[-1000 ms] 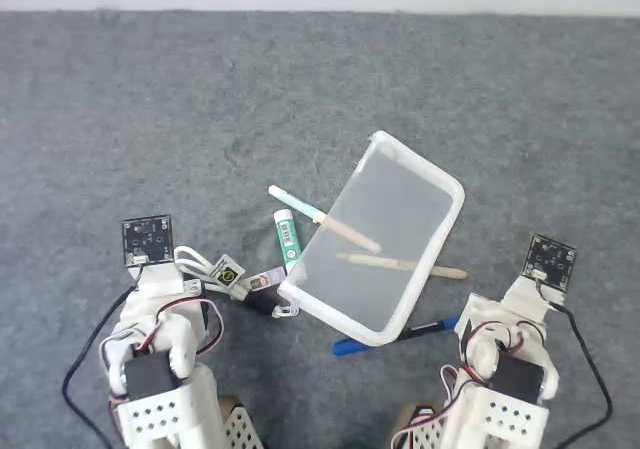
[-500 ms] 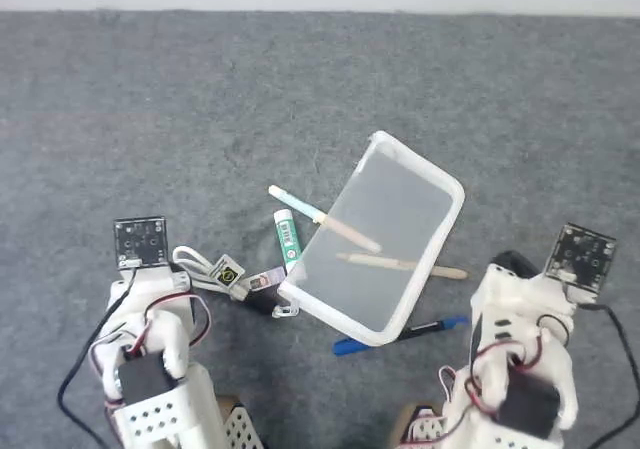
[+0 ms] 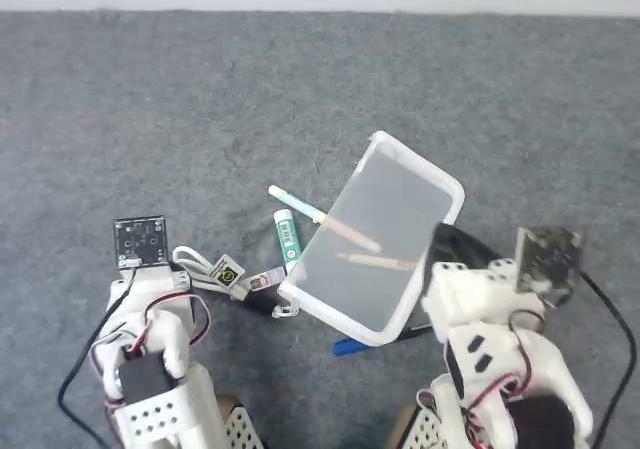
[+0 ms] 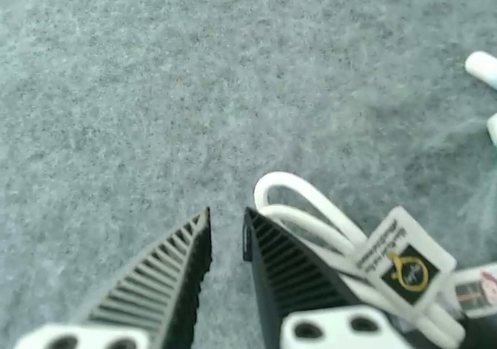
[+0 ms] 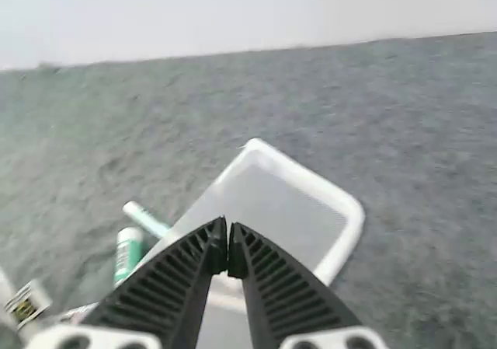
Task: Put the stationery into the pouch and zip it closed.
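Observation:
A translucent pouch with a white rim lies tilted in the middle of the grey carpet. A pale blue-and-tan pen and a wooden pencil lie partly under it. A green tube lies beside its left edge, and a blue pen pokes out below its near edge. My right gripper is shut and empty, raised above the pouch. The right arm covers part of the pouch's right edge. My left gripper is parked low at the left, slightly open, nothing between its fingers.
A coiled white cable with a tag lies between the left arm and the pouch, beside a small dark object. Bare carpet stretches behind and to both sides of the pouch.
The right arm has lifted from its parked spot and swung left towards the pouch, now covering the pencil's end and part of the blue pen. The left arm barely shifted.

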Controlling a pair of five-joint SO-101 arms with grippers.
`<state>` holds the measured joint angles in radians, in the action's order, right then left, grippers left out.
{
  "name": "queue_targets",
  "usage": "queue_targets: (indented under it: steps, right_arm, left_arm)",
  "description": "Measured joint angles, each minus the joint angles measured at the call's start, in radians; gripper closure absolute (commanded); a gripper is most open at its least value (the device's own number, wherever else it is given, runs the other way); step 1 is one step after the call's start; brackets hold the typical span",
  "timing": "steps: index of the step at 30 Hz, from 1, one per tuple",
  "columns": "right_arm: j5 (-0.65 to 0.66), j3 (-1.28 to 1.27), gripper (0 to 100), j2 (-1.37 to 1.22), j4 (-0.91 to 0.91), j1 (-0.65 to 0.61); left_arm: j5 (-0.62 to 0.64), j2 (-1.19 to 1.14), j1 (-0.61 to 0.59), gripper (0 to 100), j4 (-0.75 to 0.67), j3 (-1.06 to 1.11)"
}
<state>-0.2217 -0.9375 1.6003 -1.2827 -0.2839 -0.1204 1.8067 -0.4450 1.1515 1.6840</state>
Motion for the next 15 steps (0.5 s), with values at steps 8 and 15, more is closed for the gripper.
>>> queue_targets:
  steps: [8,15]
  right_arm:
    - [-0.061,0.08,99.1,-0.324,0.0,-0.381]
    - [-0.198,0.08,98.9,-0.618,0.043,-0.614]
  left_arm:
    - [0.0,0.0,0.0,93,-0.017,0.003]
    - [0.0,0.0,0.0,93,-0.017,0.003]
